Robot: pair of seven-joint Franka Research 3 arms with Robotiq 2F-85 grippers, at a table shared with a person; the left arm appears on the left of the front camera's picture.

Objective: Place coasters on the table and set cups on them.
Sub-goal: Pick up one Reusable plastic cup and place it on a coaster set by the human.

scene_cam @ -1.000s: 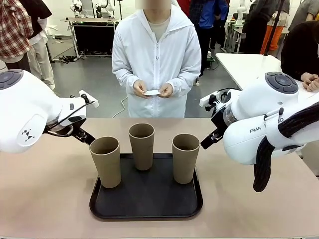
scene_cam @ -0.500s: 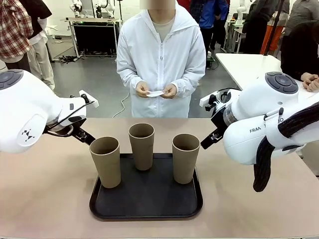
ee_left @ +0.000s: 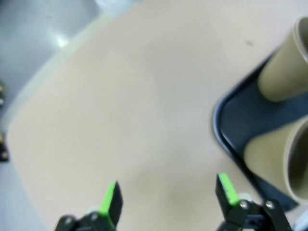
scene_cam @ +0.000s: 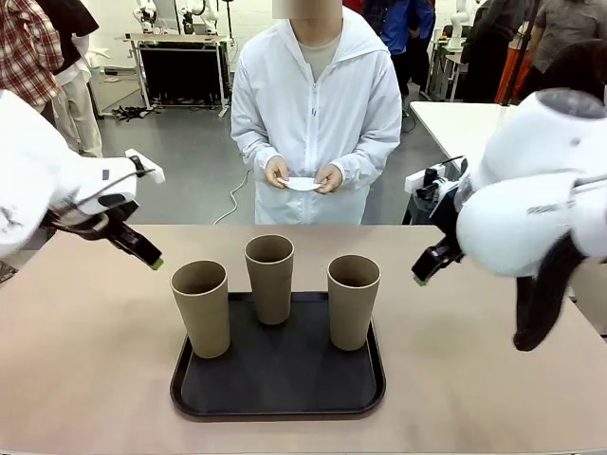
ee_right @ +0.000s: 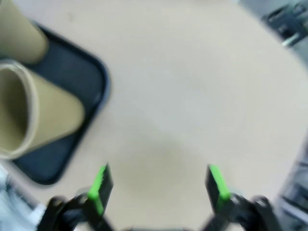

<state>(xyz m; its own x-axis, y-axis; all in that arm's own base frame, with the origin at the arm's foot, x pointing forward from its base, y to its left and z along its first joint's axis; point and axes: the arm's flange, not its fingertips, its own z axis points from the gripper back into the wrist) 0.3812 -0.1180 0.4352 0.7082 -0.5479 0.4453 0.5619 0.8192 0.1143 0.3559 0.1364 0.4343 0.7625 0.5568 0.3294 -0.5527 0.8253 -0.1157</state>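
Three tan cups stand on a black tray (scene_cam: 278, 384): the left cup (scene_cam: 201, 308), the middle cup (scene_cam: 269, 278) and the right cup (scene_cam: 353, 300). Across the beige table (scene_cam: 85, 360), a person in a white coat holds white coasters (scene_cam: 303, 184) in both hands at waist height. My left gripper (scene_cam: 150, 260) hovers left of the tray, open and holding nothing. The left wrist view shows the left gripper (ee_left: 168, 197) over bare tabletop, with two cups (ee_left: 279, 159) on its right. My right gripper (scene_cam: 422, 275), open too, hangs right of the tray. In the right wrist view the right gripper (ee_right: 158, 185) has the cups (ee_right: 33, 115) at its left.
Bare tabletop lies on both sides of the tray and in front of it. A white table (scene_cam: 465, 118) stands at the far right behind the person, with other people farther back.
Both arms have swung outward and away from the tray, grippers still open. The person has stepped slightly to the picture's right, still holding the coasters.
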